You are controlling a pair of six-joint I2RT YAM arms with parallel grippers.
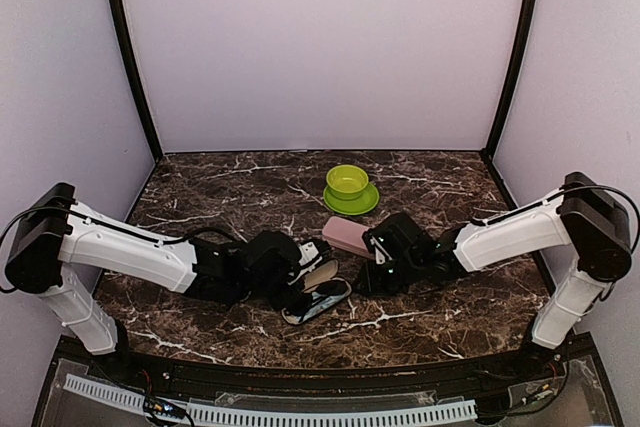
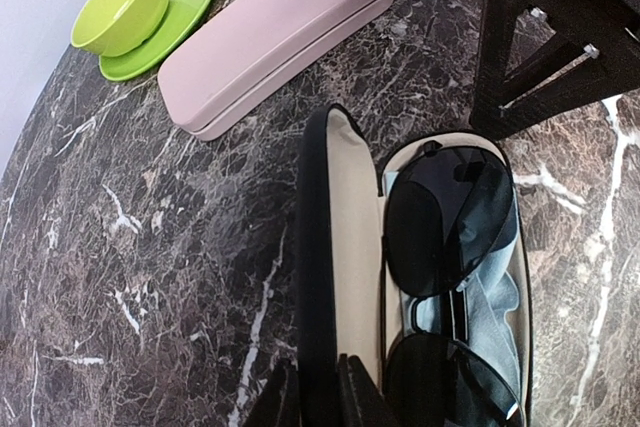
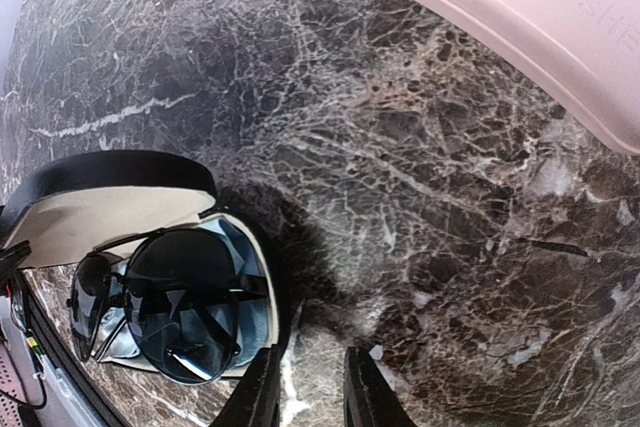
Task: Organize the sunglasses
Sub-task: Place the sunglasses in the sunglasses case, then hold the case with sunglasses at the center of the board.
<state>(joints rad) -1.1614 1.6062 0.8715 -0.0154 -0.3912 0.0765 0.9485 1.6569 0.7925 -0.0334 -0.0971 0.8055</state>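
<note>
- One desk carries everything, and the left arm and the right arm are crowded into its middle. A knock between them could be caused by any wide swing, since the right fingers are seen just beside the open case.
- The pink case lies shut, close to the right arm. It could be shoved toward the green bowl and its plate if that arm is drawn back carelessly.
- The black case is held open, its lid clamped between the left fingers. Were the lid pulled too hard, the whole case could be dragged or tipped; were the grip lost, the lid could fall shut.
- The sunglasses, the black-framed pair with dark lenses, lie inside the black case on a pale blue cloth. They may not be fully settled, so the frame could be pinched if the lid is closed on them.
- The right fingers are a little apart with nothing held between them. A lens could be scratched if they are lowered into the case.
- No red-framed pair can be found in any view.
</note>
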